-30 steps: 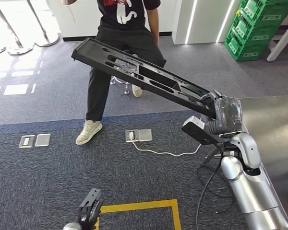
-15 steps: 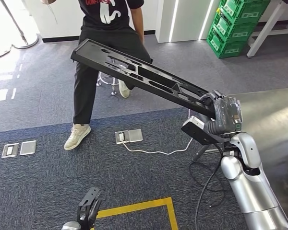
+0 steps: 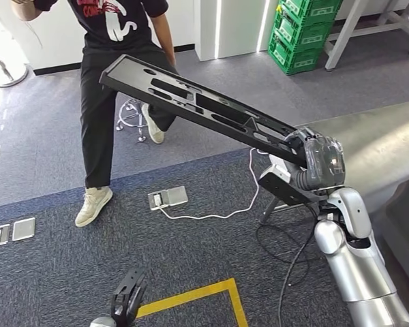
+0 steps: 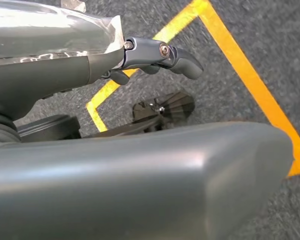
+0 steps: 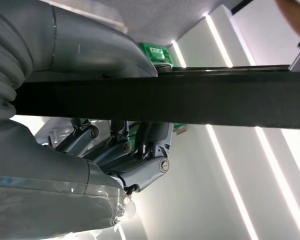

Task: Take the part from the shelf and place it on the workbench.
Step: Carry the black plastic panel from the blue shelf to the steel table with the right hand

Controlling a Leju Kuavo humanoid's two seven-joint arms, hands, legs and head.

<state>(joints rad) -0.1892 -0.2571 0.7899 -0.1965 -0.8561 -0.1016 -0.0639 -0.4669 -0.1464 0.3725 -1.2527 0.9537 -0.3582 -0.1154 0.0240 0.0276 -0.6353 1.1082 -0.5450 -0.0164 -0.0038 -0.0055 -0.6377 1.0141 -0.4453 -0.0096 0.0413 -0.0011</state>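
The right hand (image 3: 315,160) is clamped on one end of the long black part (image 3: 192,102), which is held in the air, slanting up over the carpet (image 3: 48,272) toward a standing person (image 3: 104,68). The steel workbench (image 3: 382,136) lies just beside that hand. The left hand (image 3: 126,300) hangs low with fingers apart, holding nothing.

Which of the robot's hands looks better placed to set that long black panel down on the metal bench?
The right robot hand: it grips the black panel beside the workbench. The left robot hand hangs low over the carpet, holding nothing.

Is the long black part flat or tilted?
Tilted. The part slopes up from the right hand, which grips its low end, to its far end, raised near the person.
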